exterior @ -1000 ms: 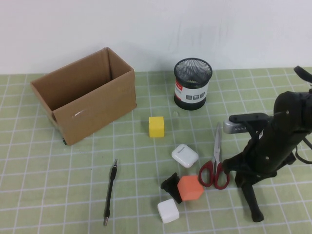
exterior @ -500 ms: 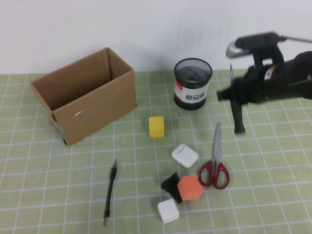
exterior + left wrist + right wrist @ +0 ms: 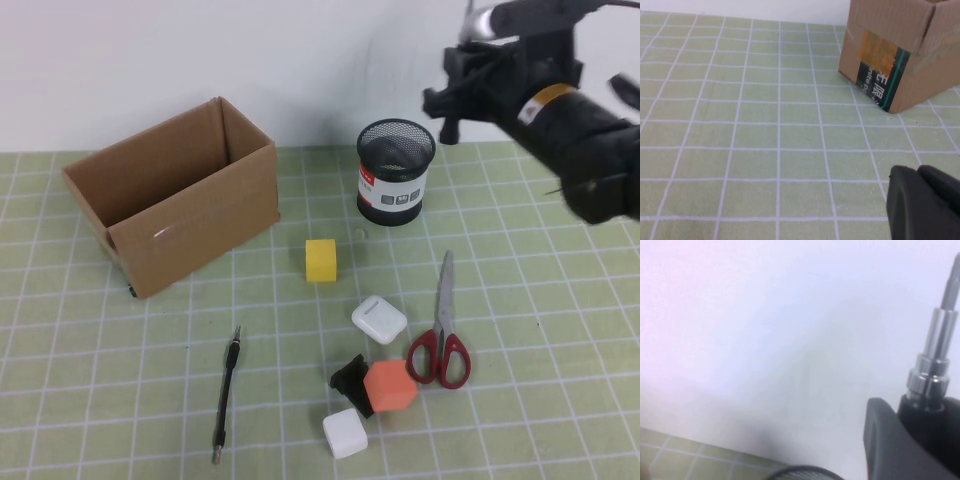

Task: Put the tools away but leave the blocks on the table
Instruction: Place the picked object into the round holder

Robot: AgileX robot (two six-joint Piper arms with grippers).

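My right gripper [image 3: 456, 98] is raised high over the black mesh cup [image 3: 396, 172], shut on the black-handled screwdriver [image 3: 450, 128]. Its steel shaft [image 3: 936, 357] sticks out past the gripper [image 3: 920, 420] in the right wrist view. The red-handled scissors [image 3: 441, 338] lie on the mat right of the blocks. The thin black pen-like tool [image 3: 226, 393] lies at the front left. A yellow cube [image 3: 321, 259], an orange cube [image 3: 390, 385], a white cube [image 3: 345, 432], a white piece [image 3: 379, 319] and a small black piece [image 3: 349, 378] sit mid-table. My left gripper [image 3: 922, 200] is shut and empty over bare mat.
An open cardboard box [image 3: 180, 195] stands at the back left; its corner shows in the left wrist view [image 3: 900, 55]. The mesh cup's rim [image 3: 800, 472] shows below my right gripper. The green grid mat [image 3: 100, 340] covers the table.
My right gripper has risen from the mat beside the scissors with the screwdriver and swung back and left, ending above the mesh cup. Everything on the table has stayed put.
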